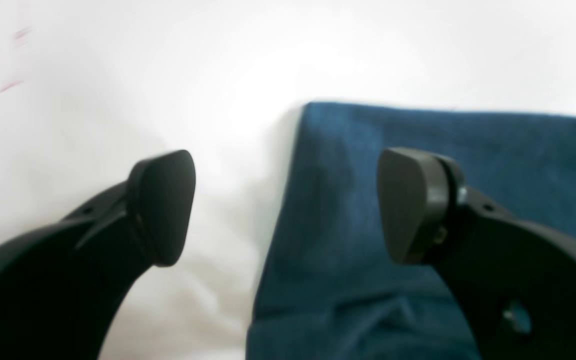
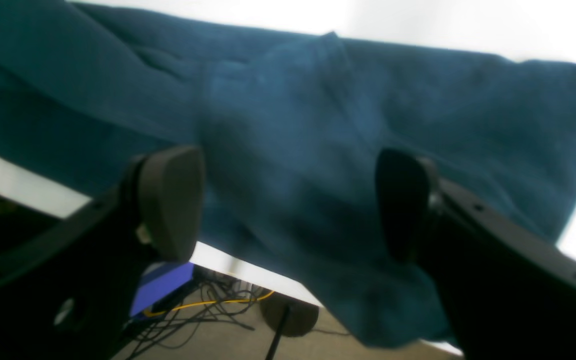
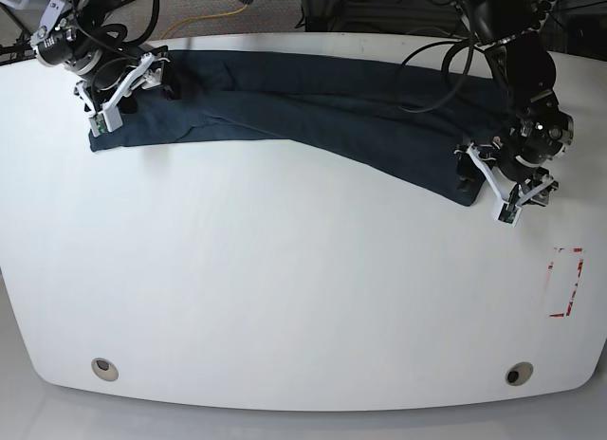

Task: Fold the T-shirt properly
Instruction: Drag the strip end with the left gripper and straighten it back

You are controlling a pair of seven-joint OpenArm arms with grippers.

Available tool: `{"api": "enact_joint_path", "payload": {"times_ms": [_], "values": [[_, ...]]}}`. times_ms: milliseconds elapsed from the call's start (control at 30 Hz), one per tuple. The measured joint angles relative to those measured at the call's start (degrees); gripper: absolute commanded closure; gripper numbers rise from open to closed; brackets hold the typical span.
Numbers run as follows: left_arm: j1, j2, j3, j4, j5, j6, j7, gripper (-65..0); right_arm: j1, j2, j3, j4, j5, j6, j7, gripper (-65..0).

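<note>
Left pincer [image 1: 286, 206]: pads spread wide, nothing between them; one pad over bare white desk [image 3: 285, 288], the other over cloth, straddling the shirt's end edge. Contact with the cloth cannot be told.

Right pincer [image 2: 288, 202]: pads also spread wide, holding nothing, poised over the opposite end of the cloth, where it reaches the desk's far edge.

Dark navy-teal soft wrinkled T-shirt [image 3: 313, 108]: lies along the desk's far side, gathered into a long narrow band. Long axis runs between the two pincers, slanting gently nearer toward the left pincer's end.

Red tape outline [image 3: 566, 282] on the desk, nearward of the left pincer.
</note>
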Motion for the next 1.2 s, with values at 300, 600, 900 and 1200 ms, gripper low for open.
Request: {"api": "enact_joint_path", "payload": {"times_ms": [300,600,900,1200], "values": [[-5.5,-0.5,0.0,-12.2,0.4,0.1,0.0,-53.1,3.3,0.2,0.3,-5.1,-8.8,0.0,0.0,-50.7],[-9.9,-0.8,0.0,-20.2,-0.4,0.2,-2.4,-35.0,6.3,-0.2,0.3,-9.3,-12.6,-0.1,0.1,-50.7],[-12.3,-1.1,0.7,-23.4,-1.1,0.2,-2.6,-1.7,7.1,-0.2,0.3,-9.3,-12.6,0.0,0.2,-50.7],[-10.8,-1.9,1.6,-15.6,0.1,0.1,0.2,0.0,7.3,-0.1,-2.2,-9.3,-12.5,0.0,0.2,-50.7]]}}
